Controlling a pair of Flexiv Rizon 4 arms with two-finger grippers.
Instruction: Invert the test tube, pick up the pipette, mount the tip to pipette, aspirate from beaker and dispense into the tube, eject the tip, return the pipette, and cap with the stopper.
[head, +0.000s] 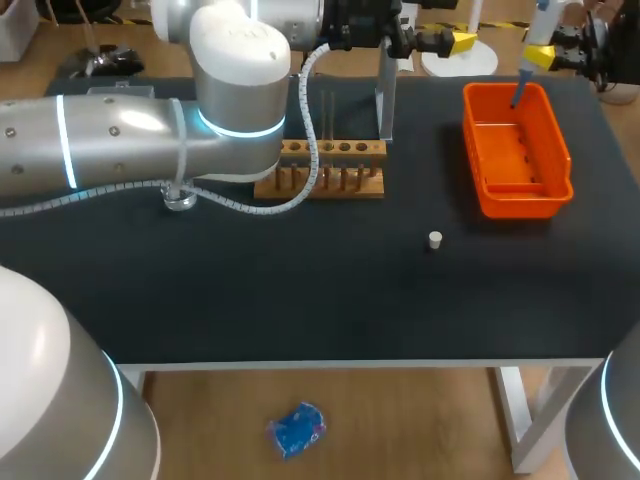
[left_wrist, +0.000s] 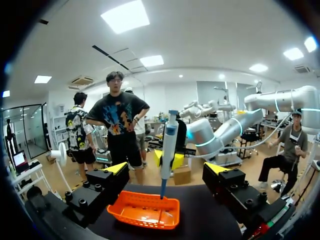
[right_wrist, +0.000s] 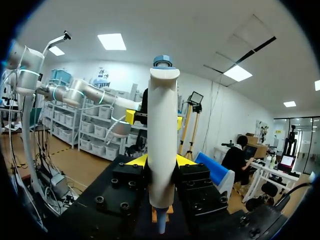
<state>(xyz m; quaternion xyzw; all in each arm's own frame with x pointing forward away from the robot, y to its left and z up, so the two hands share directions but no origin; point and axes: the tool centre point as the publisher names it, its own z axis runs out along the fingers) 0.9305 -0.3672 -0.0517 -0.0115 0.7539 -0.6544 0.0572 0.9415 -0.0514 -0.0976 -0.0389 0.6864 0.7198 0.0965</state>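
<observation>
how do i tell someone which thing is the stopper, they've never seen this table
On the black table, find the orange bin near the far right corner. In front of it, toward the middle, the stopper stands alone: a tiny white cylinder, far smaller than the bin or the wooden rack.

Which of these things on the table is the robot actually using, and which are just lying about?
For the job: pipette, held in the right claw; orange tray, below the pipette; white stopper.
Lying about: wooden rack.
</observation>
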